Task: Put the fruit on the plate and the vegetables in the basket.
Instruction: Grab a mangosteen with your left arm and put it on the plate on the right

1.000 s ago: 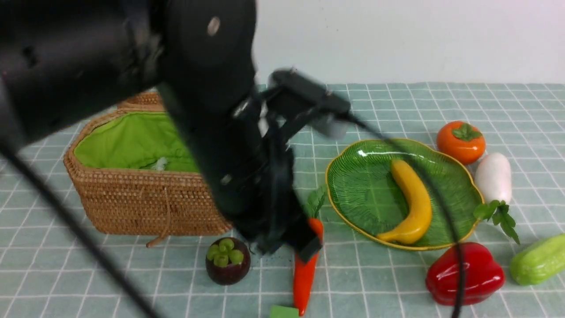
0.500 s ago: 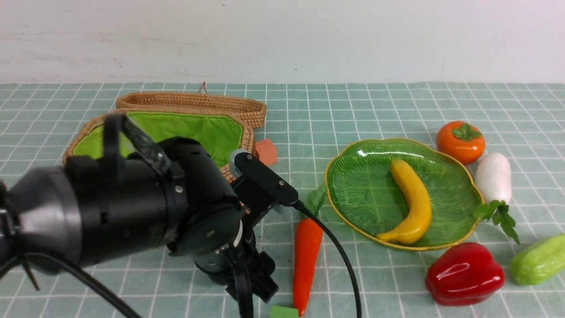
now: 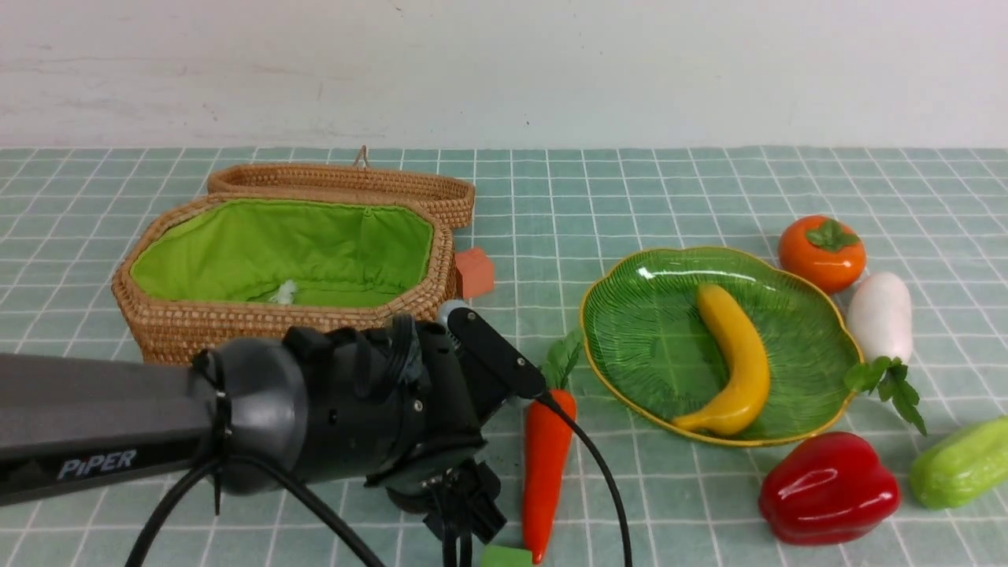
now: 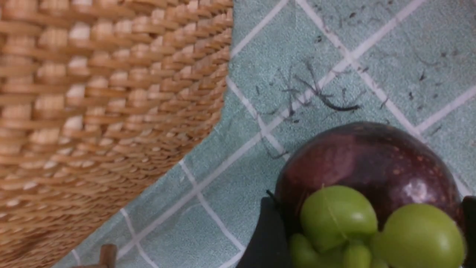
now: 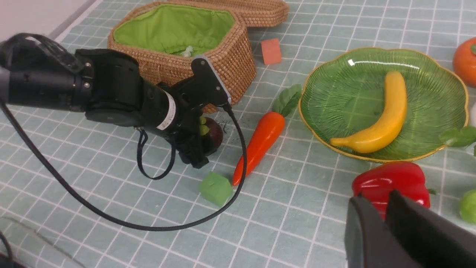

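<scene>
left gripper (image 4: 368, 227) jaws stand apart, one on each side of the mangosteen (image 4: 366, 160), which sits on the cloth (image 3: 709, 197) just beside the basket (image 3: 236, 335), at about the basket's 5 o'clock; whether the pads touch it i cannot tell; right gripper (image 5: 385, 219) jaws nearly together on nothing, near the pepper (image 3: 827, 488); done: only the banana (image 3: 736, 358) lies on the plate (image 3: 630, 331); left, by my reckoning: mangosteen, and persimmon (image 3: 821, 252) at the plate's 1 o'clock, go to the plate; carrot (image 3: 547, 457) at its 8 o'clock, radish (image 3: 880, 315) at 3, gourd (image 3: 961, 463) at 4, pepper at 5, go to the basket, which shows no vegetable inside; one of seven placed
</scene>
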`<move>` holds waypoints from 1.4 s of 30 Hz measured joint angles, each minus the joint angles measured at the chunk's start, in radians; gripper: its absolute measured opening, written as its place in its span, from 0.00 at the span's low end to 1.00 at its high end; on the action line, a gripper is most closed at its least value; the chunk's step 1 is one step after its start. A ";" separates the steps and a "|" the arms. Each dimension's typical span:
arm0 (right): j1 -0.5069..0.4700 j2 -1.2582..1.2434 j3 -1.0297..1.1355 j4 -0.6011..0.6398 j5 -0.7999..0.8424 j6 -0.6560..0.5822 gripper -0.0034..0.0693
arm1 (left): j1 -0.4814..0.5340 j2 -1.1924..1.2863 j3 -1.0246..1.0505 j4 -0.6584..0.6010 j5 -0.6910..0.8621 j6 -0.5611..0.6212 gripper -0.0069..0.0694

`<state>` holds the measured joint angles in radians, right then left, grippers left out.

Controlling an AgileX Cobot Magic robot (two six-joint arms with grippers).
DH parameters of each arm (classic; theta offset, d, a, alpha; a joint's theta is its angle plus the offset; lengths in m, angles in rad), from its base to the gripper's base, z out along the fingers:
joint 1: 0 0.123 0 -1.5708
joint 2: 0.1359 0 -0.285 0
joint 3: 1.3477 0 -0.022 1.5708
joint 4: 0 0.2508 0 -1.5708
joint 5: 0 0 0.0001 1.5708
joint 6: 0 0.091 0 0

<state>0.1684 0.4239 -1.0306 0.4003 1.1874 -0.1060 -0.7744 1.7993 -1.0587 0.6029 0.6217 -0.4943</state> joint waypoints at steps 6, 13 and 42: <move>0.000 0.000 0.000 0.015 0.029 0.000 0.18 | 0.000 0.000 0.000 -0.005 -0.011 0.000 0.80; 0.000 0.000 0.000 0.014 0.030 0.000 0.19 | 0.000 -0.002 -0.007 -0.031 -0.013 -0.016 0.80; 0.000 0.000 0.000 -0.099 0.034 0.106 0.21 | 0.020 0.617 -1.180 -0.564 0.286 0.397 0.80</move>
<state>0.1684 0.4239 -1.0306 0.3009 1.2215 0.0000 -0.7543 2.4159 -2.2386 0.0387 0.9081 -0.0971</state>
